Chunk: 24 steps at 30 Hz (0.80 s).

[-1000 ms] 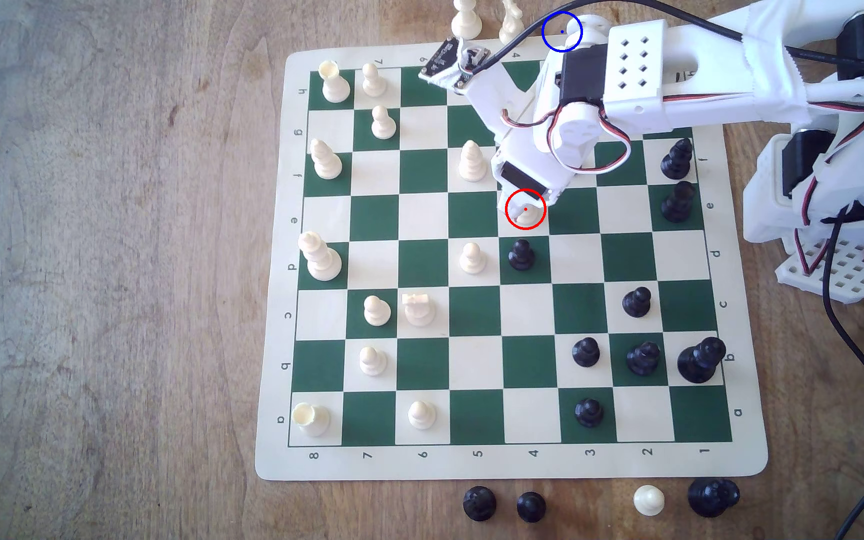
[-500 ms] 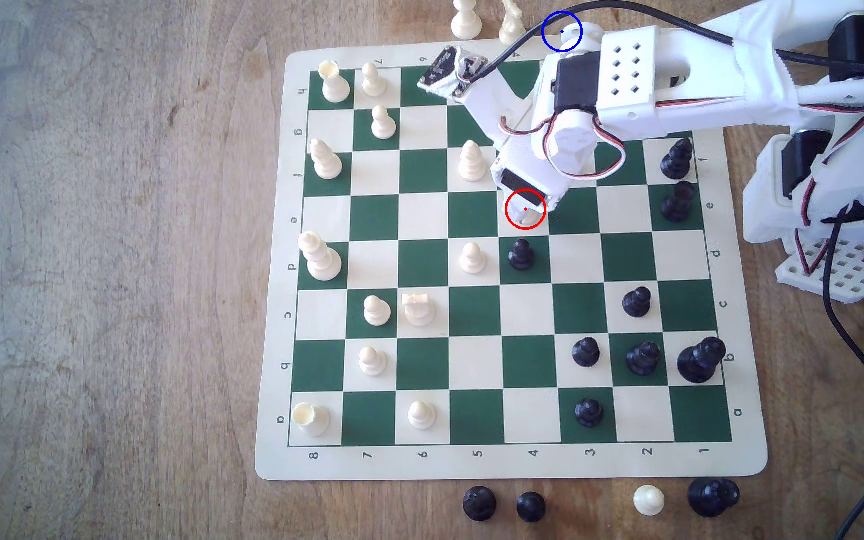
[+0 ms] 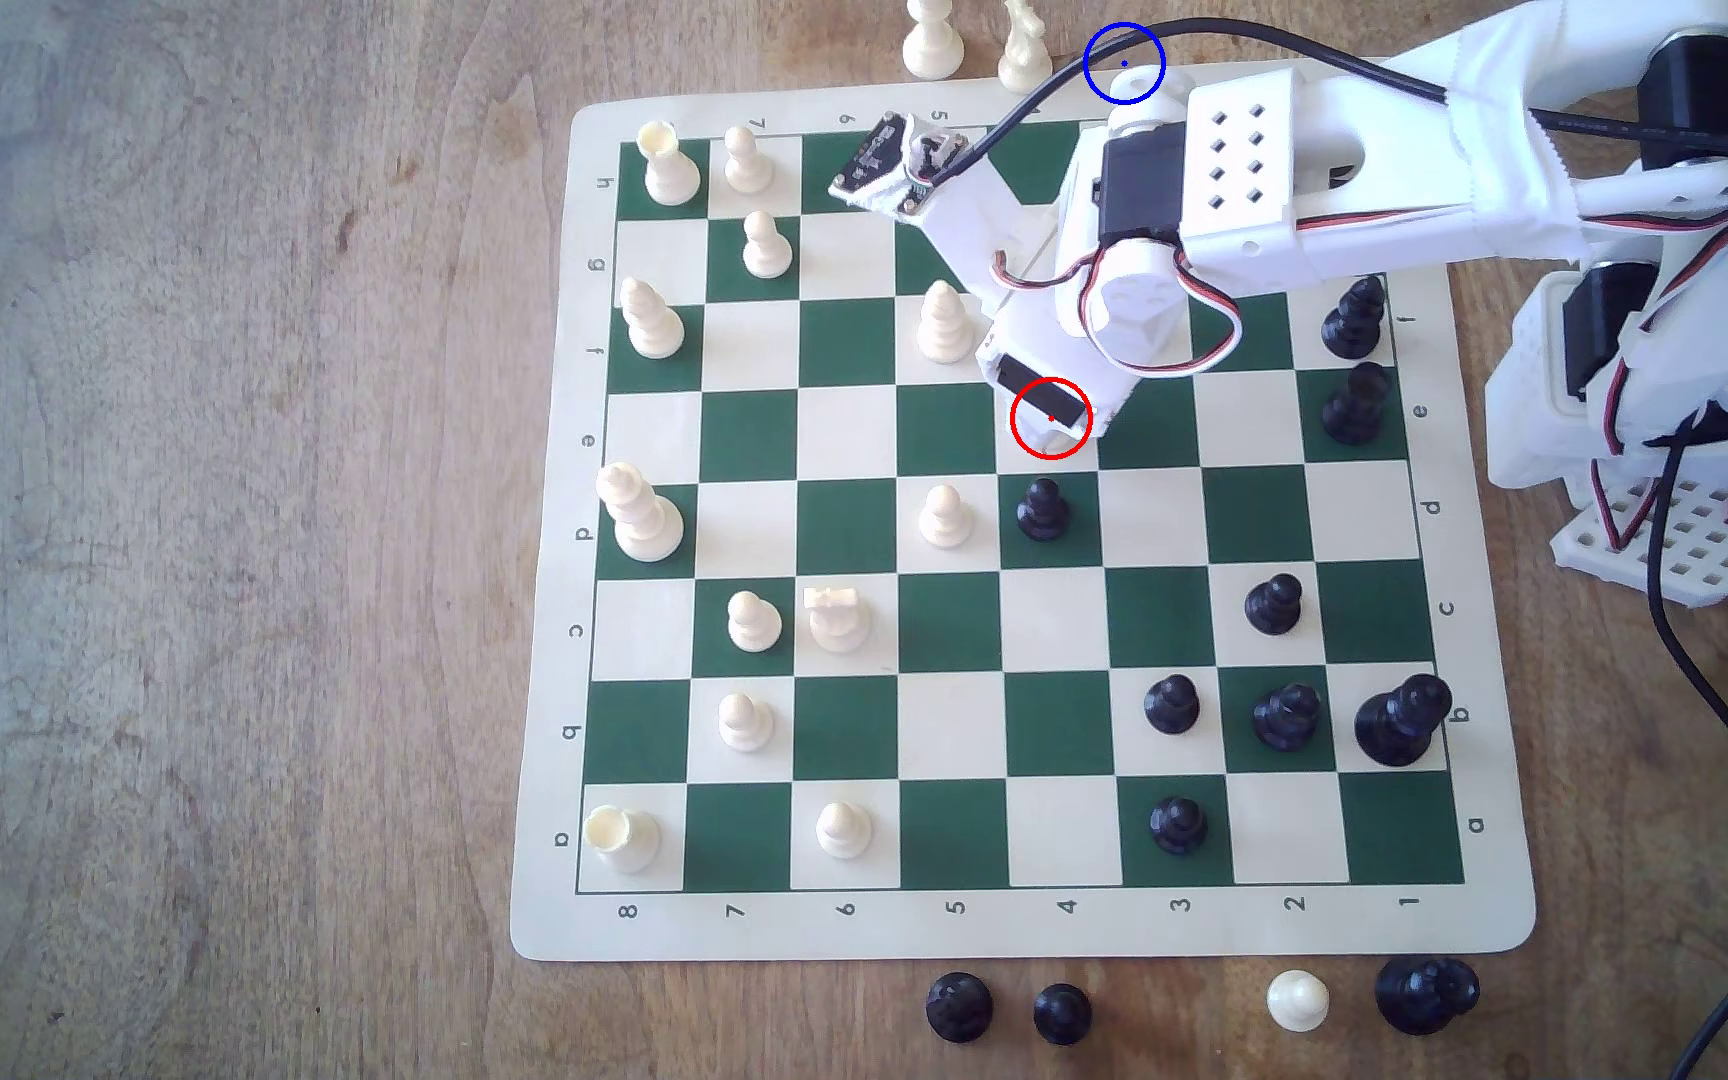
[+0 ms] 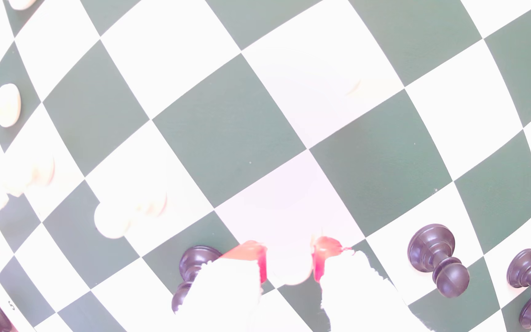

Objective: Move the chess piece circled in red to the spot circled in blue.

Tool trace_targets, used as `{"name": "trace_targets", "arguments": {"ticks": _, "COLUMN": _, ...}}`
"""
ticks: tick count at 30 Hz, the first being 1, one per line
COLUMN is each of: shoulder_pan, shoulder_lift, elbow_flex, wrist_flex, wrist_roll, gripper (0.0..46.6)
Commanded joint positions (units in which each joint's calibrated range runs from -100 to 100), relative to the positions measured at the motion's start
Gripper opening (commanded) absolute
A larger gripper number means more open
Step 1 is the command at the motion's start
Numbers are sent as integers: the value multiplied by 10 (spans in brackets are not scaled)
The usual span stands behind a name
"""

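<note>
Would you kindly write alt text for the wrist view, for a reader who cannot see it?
Overexposed close-up: the gripper, with red-tinged fingertips, brackets the round head of a white pawn over a green-and-white chessboard. Black pieces stand nearby on either side, with pale pieces farther off.

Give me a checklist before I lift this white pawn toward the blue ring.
1. Pawn between the fingers: ok; the white pawn sits between the hand's red-tipped fingers.
2. Grip closed: cannot tell; glare washes out any contact.
3. Neighbouring black pawn clear: ok, apart in the exterior view.
4. Blue-ringed spot free: ok, bare wood, though the black cable crosses its rim.
5. Nearest off-board white piece clear of the spot: ok, beside it, apart.
</note>
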Motion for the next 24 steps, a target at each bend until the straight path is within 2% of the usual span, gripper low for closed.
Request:
{"name": "trace_targets", "arguments": {"ticks": 1, "shoulder_pan": -2, "shoulder_lift": -17, "elbow_flex": -7, "wrist_flex": -10, "wrist_roll": -4, "gripper": 4}}
{"name": "trace_targets", "arguments": {"ticks": 8, "shoulder_pan": 0, "shoulder_lift": -39, "elbow_flex": -9, "wrist_flex": -6, "wrist_roll": -4, "gripper": 4}}
{"name": "trace_targets", "arguments": {"ticks": 15, "shoulder_pan": 0, "shoulder_lift": -119, "elbow_flex": -46, "wrist_flex": 78, "wrist_roll": 3, "gripper": 4}}
{"name": "trace_targets", "arguments": {"ticks": 19, "shoulder_pan": 15, "shoulder_lift": -169, "elbow_flex": -110, "wrist_flex": 154, "wrist_roll": 7, "gripper": 4}}
{"name": "trace_targets", "arguments": {"ticks": 24, "shoulder_pan": 65, "shoulder_lift": -171, "elbow_flex": -200, "wrist_flex": 238, "wrist_roll": 21, "gripper": 4}}
